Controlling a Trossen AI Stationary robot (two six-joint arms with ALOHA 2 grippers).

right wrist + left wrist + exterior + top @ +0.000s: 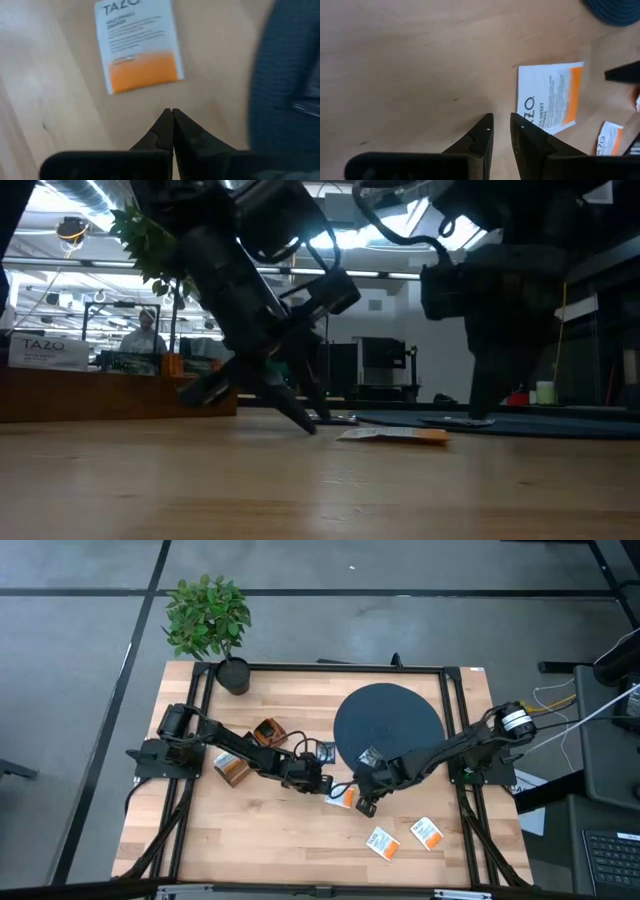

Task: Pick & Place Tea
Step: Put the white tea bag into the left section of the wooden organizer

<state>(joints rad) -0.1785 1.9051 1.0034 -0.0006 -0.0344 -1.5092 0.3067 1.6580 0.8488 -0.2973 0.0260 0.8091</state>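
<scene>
Spanning most of the high view, the wooden bench [250, 840] carries everything, both arms reaching toward its middle. The large dark round disc [388, 720] sits right of centre in the upper half, likely the drop spot, with one dark sachet [371, 756] already at its lower edge. A potted plant [208, 620] stands at the bench's upper left corner, clear of the work. A small brown box [268, 732] and an orange box [231, 768] lie left of centre, beside the left arm.

The left gripper [318, 783] hovers low at centre, its jaws a narrow gap apart and empty, tips just beside a white sachet with an orange band [550, 97], probably lining up to pinch its edge. The right gripper [364, 806] hangs just below the disc, jaws fully together on nothing, the same sachet [137, 45] lying just ahead.

Two more orange-banded sachets [383, 843] [427, 833] wait at lower right, apart from both arms.
</scene>
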